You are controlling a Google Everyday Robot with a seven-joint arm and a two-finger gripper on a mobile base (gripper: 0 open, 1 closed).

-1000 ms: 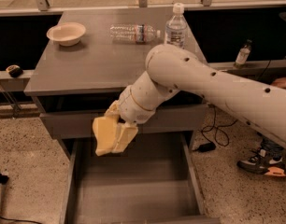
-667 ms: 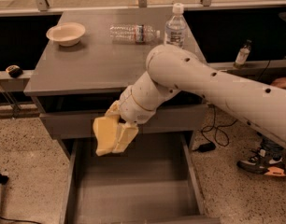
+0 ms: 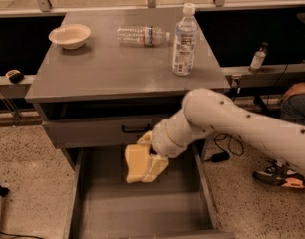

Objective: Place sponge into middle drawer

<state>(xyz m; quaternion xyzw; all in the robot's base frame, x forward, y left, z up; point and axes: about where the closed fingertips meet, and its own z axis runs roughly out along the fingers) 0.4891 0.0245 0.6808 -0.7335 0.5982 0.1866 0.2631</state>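
Note:
The yellow sponge hangs in my gripper, which is shut on it from the right side. The sponge is held in the air above the back half of the open middle drawer, a wide grey tray pulled out at the bottom of the view. My white arm reaches in from the right, just below the closed upper drawer front with its black handle. The drawer floor under the sponge is bare.
On the grey cabinet top stand a white bowl at the back left, a water bottle lying on its side and an upright water bottle. A person's shoe and cables lie on the floor to the right.
My arm has come down and to the right, carrying the sponge lower, from level with the upper drawer front to over the open drawer.

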